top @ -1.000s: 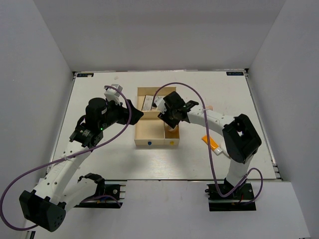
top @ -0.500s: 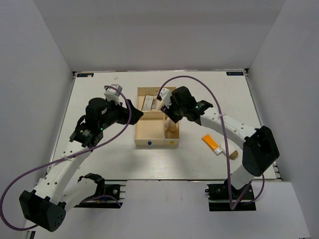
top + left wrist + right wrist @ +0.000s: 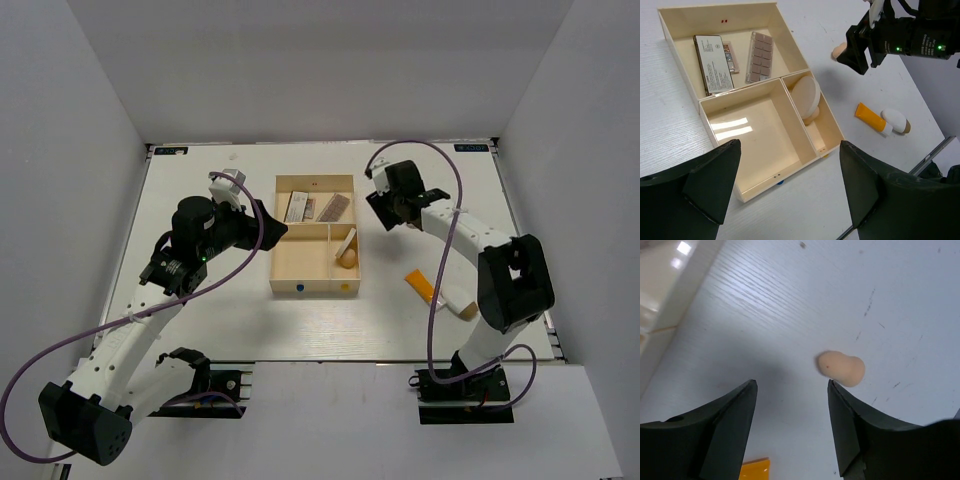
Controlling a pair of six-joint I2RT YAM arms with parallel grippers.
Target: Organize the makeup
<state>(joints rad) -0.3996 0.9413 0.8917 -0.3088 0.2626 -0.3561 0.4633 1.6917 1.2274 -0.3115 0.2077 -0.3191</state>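
Note:
The wooden tray (image 3: 285, 272) holds two flat palettes (image 3: 297, 207) (image 3: 334, 207) in its far compartment. The cream round pad (image 3: 346, 240) leans in the small right compartment, on a peach sponge (image 3: 349, 261). My right gripper (image 3: 384, 209) is open and empty, just right of the tray. In the right wrist view it (image 3: 792, 382) hovers over the second peach sponge (image 3: 841, 368), which lies on the table just beyond its right finger. The orange tube (image 3: 422, 285) and the brown-capped bottle (image 3: 462, 306) lie on the table to the right. My left gripper (image 3: 789, 146) is open and empty above the tray's bare large compartment.
The tray's large near-left compartment (image 3: 757, 142) holds nothing. The loose sponge (image 3: 840, 50) lies beneath the right gripper (image 3: 860, 50). The table's right edge (image 3: 525, 250) is close to the bottle. White walls stand round the table.
My right gripper has drawn back out of the tray's small right compartment and swung right and away. The round pad and a sponge now show there. The left arm has not moved.

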